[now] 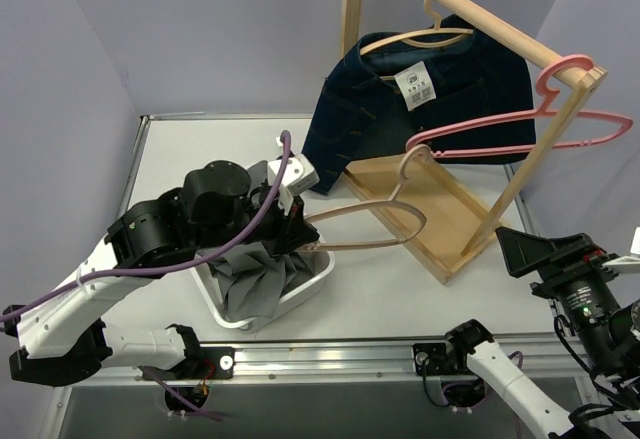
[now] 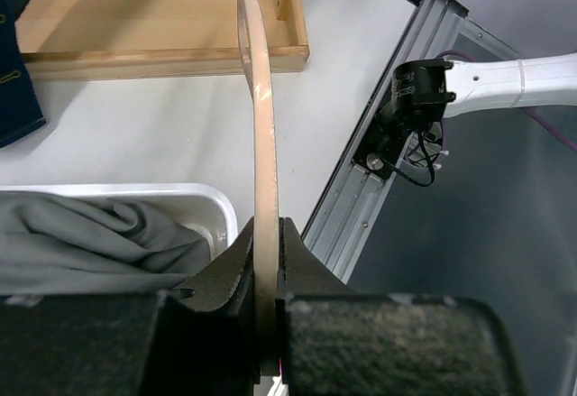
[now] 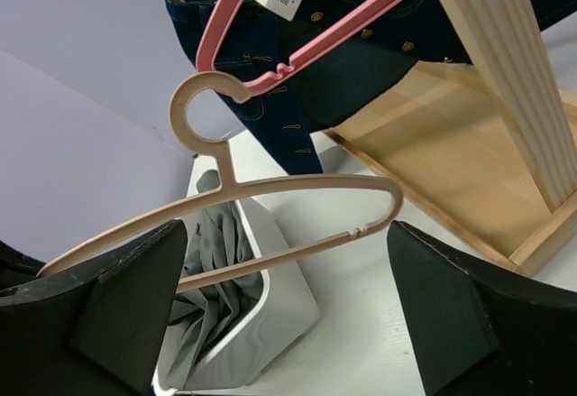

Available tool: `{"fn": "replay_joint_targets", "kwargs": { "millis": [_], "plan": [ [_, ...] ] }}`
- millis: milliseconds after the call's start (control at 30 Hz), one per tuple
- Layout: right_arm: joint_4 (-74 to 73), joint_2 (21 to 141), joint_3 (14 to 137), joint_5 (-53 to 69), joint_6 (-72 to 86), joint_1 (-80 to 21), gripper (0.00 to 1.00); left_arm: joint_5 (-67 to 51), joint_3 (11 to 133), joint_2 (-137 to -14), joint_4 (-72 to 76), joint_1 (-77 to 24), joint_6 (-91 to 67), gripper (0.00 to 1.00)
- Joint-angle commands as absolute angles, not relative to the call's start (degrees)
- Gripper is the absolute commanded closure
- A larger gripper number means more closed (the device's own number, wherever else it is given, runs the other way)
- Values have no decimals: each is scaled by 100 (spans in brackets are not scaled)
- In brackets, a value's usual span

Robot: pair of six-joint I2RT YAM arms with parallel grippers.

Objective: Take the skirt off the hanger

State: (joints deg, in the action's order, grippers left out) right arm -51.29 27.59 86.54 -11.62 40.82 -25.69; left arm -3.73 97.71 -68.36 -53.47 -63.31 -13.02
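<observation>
From the top external view, the left claw [image 1: 290, 229] is pinching shut on one end of the beige hanger [image 1: 380, 224]. The hanger's long axis is running out from the claw toward the right, across the table [image 1: 400, 299]. The grey skirt [image 1: 255, 281] is lying bunched in the white bin [image 1: 322, 271], directly below that claw and apparently free of the hanger. The right claw [image 1: 520, 251] is hanging well apart at the right, so the left arm is by far the nearer one.

From the left wrist view, the left claw [image 2: 268, 261] is squeezing the hanger [image 2: 261, 116] edge-on, with the bar pointing straight ahead. The skirt [image 2: 90, 234] is sitting low to the left, inside the bin [image 2: 216, 202].

From the right wrist view, the right claw [image 3: 287, 270] is gaping wide and gripping nothing. The hanger [image 3: 297, 184] is floating bare, crosswise in front of it. The skirt [image 3: 212, 261] is sagging in the bin [image 3: 288, 301] beyond. Any follow-up is probably depending on the left arm.
</observation>
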Motion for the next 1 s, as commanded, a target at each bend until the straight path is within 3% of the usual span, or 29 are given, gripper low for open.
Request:
{"fn": "replay_joint_targets", "kwargs": {
  "millis": [0,233,400,800,967],
  "plan": [
    [-5343,2681,8763,-1617,4166,-2698,12,-54,9730,-6461,-5414,-6302,-1134,98],
    [-5362,2391,8631,-1679,4491,-2839,13,1404,10080,-6301,-5555,-6249,-1134,98],
    [-5431,2495,8648,-1617,4491,-2848,13,1722,10923,-6784,-5378,-6205,-721,98],
    [-5415,2461,8745,-1503,4605,-2839,14,27,12347,-8190,-4526,-5898,342,98],
    [-5379,2733,8956,-1433,4509,-2848,15,-1247,13280,-8859,-4299,-5503,360,98]
  ]
}}
